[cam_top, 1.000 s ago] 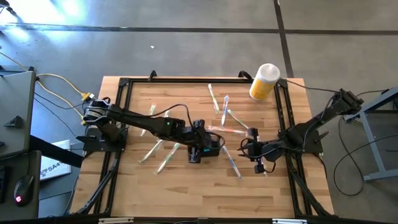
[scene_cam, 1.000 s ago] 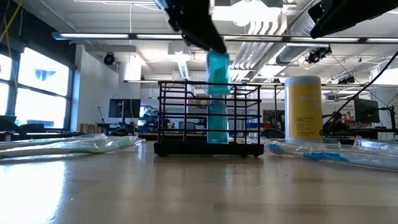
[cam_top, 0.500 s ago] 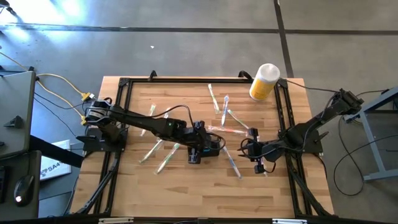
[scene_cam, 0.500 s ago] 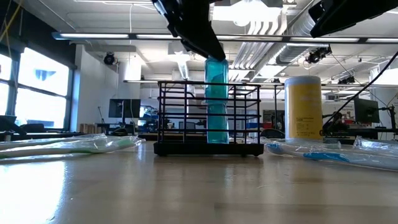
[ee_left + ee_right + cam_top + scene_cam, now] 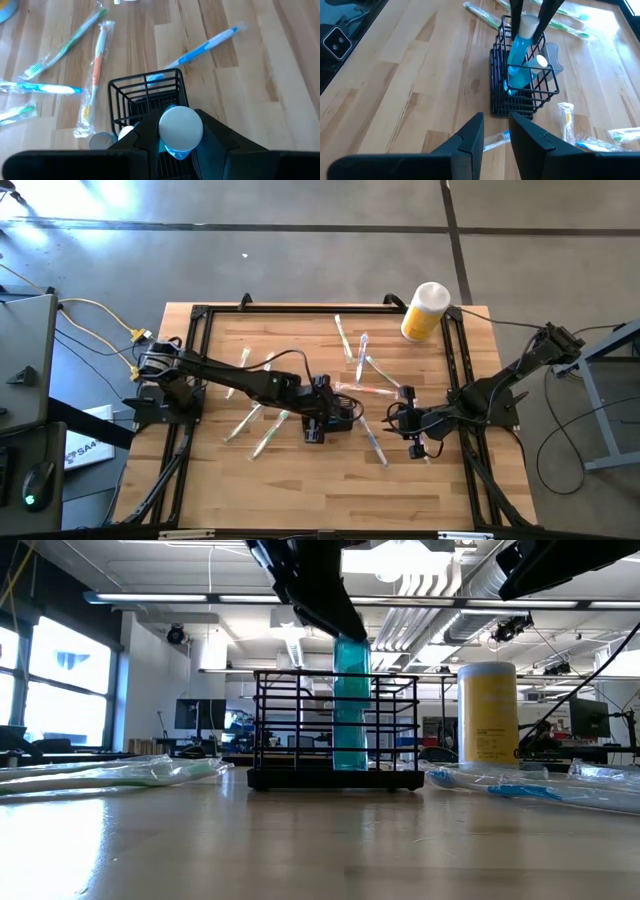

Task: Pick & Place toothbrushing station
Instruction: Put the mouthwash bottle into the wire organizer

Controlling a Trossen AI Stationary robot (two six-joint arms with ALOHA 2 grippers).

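Low view: blue tube [image 5: 351, 705] now slightly lower.

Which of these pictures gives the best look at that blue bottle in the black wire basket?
The right wrist view: the blue bottle stands in the wire basket, held by the left gripper. The low view shows it through bars; the left wrist view shows mostly its white cap; the high view hides it.

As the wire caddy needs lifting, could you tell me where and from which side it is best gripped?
Probably the top rim wire of the caddy, at the end away from the blue bottle, coming straight down from above. It stands upright and open-topped, its thin wires fit between fingers, and the left gripper holding the bottle crowds the other end.
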